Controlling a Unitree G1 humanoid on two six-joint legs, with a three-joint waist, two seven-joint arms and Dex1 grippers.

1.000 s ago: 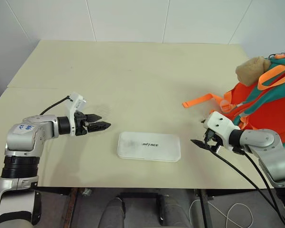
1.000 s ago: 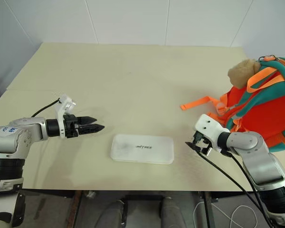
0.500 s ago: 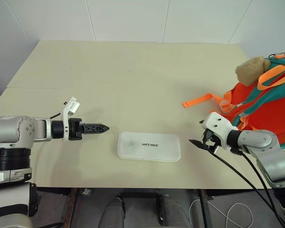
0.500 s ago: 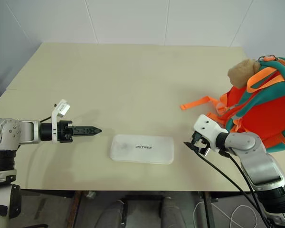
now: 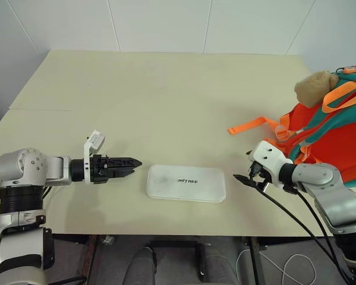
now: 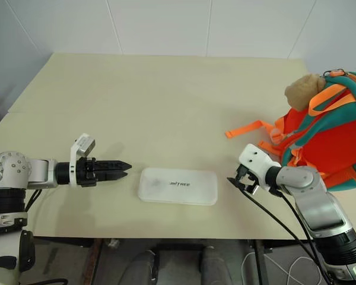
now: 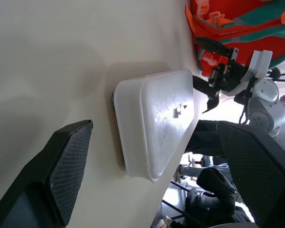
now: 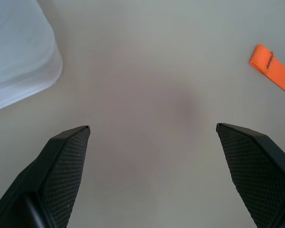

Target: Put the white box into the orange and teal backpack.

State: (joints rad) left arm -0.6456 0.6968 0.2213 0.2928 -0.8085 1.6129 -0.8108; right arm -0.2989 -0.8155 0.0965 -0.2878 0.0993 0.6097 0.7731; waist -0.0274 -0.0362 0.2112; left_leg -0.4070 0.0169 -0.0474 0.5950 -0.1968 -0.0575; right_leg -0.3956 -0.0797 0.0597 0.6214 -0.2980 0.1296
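Note:
The white box (image 5: 186, 183) lies flat near the table's front edge, its dark lettering facing up. My left gripper (image 5: 135, 167) is open and points at the box's left end, a short gap away; the left wrist view shows the box (image 7: 152, 123) between its fingers (image 7: 66, 166). My right gripper (image 5: 246, 171) is open and empty just off the box's right end, with the box's corner (image 8: 14, 47) in its wrist view. The orange and teal backpack (image 5: 335, 127) stands at the table's right edge, behind my right arm.
A tan plush toy (image 5: 314, 86) sits on top of the backpack. An orange strap (image 5: 249, 126) trails from it onto the cream table (image 5: 166, 101). Black cables hang from my right wrist over the table's front edge.
My left wrist has rolled and the left arm has moved closer to the box, its gripper still pointing at the box's left end. The right arm and the box have not moved.

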